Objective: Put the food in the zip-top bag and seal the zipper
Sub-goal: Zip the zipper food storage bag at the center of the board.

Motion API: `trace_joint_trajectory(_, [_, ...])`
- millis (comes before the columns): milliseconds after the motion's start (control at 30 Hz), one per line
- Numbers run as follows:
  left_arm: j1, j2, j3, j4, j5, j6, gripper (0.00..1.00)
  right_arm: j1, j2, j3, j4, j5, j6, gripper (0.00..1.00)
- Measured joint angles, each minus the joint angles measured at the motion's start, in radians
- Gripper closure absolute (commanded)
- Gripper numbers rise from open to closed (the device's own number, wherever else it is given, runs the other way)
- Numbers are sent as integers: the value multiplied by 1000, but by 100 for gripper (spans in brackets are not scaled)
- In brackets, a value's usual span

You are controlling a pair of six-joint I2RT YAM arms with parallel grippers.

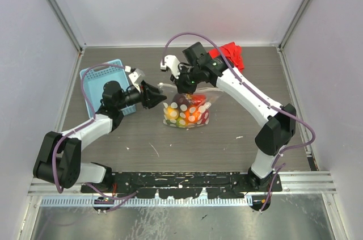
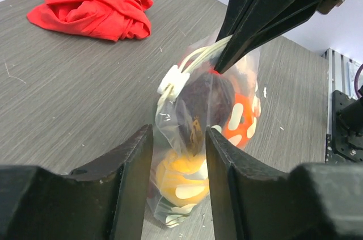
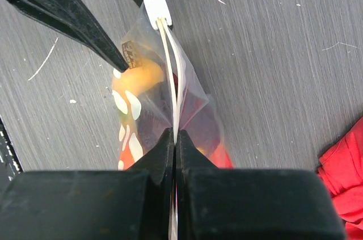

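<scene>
Right jaws clamped shut on zipper (image 3: 168,64); strip runs straight ahead to white slider (image 3: 157,8). Left jaws parted, straddling zip-top bag (image 2: 176,121) just below slider, nearer it. Food (image 2: 181,175) inside bag.

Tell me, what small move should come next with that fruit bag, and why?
Probably the left jaws should close on the white slider and draw it toward the right jaws. The right jaws are shut on the zipper, the left stand open astride the zip-top bag, and the strips look parted.
</scene>
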Motion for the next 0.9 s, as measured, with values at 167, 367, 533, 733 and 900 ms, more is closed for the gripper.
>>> trace_joint_trajectory(167, [0,0,0,7,16,6,40,0,-25,-6,-16,-14,2,100])
trace_joint_trajectory(367, [1,16,18,13,71,5,39,0,-63,-37,-21,-29,4,100])
trace_joint_trajectory(533, [1,44,60,16,131,3,42,0,-74,-45,-26,-44,6,100])
trace_joint_trajectory(733, [1,96,101,60,188,-31,57,0,-75,-56,-26,-60,8,100])
trace_joint_trajectory(900, [1,129,107,92,223,-76,74,0,-76,-74,-21,-63,8,100])
